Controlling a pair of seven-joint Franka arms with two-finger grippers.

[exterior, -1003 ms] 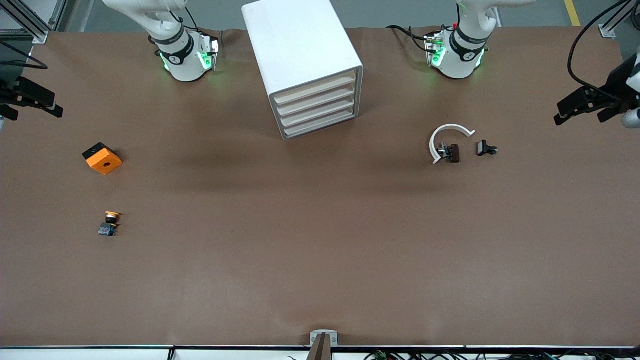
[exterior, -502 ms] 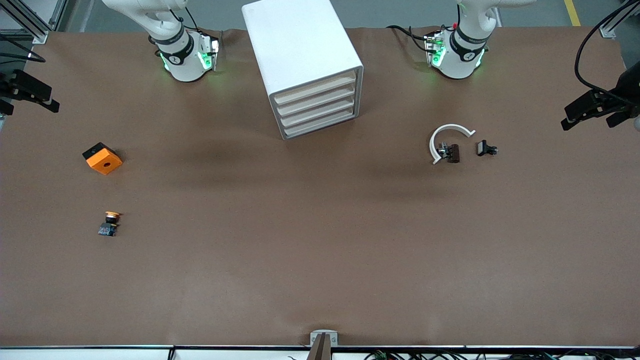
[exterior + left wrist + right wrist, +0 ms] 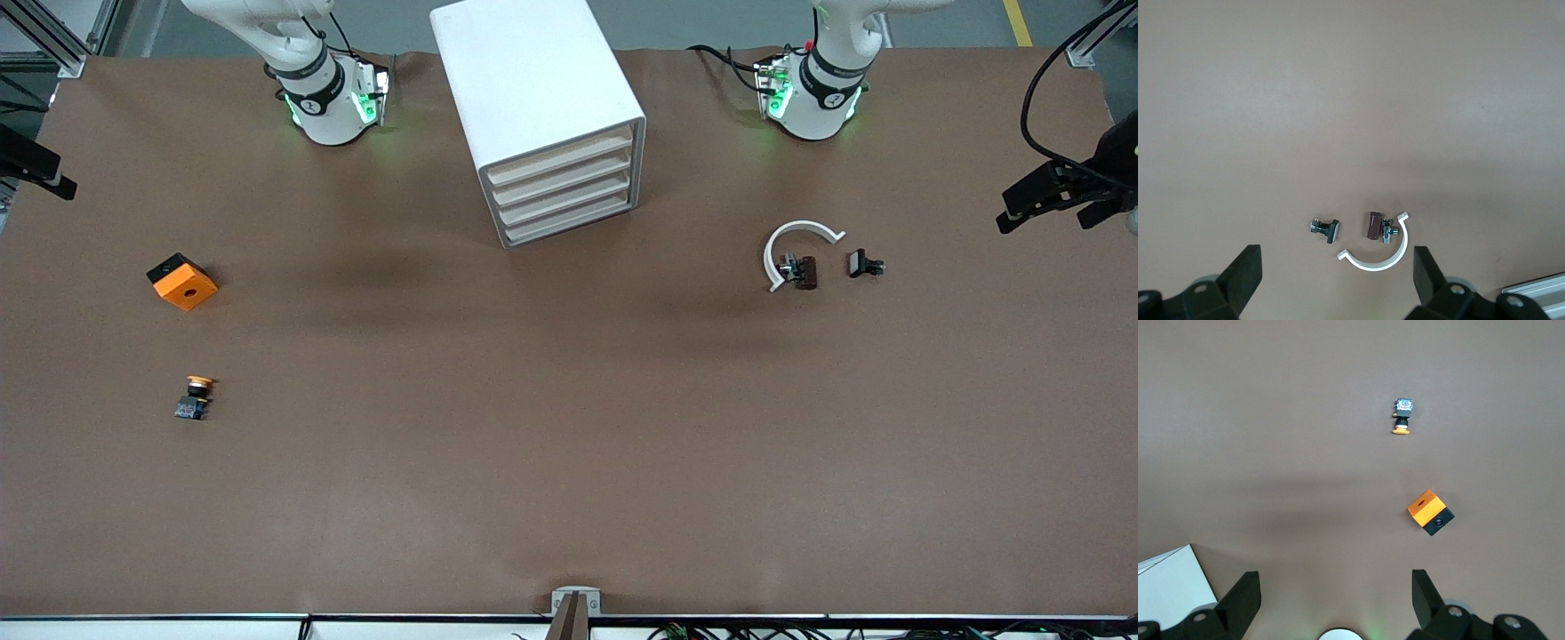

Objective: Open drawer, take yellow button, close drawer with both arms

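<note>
The white cabinet stands between the two arm bases, and all its drawers are pushed in. The button, with its orange cap and black-and-blue body, lies on the table toward the right arm's end. It is nearer to the front camera than the orange block. My right gripper hangs high over that end, open and empty, and barely shows at the front view's edge. My left gripper hangs open and empty over the left arm's end.
A white C-shaped clip lies toward the left arm's end, with a small brown part inside its curve. A small black part lies beside them. A cabinet corner shows in the right wrist view.
The right gripper has slid farther out of the front view at its table end. The left gripper has drawn back slightly toward its end. Nothing on the table has moved.
</note>
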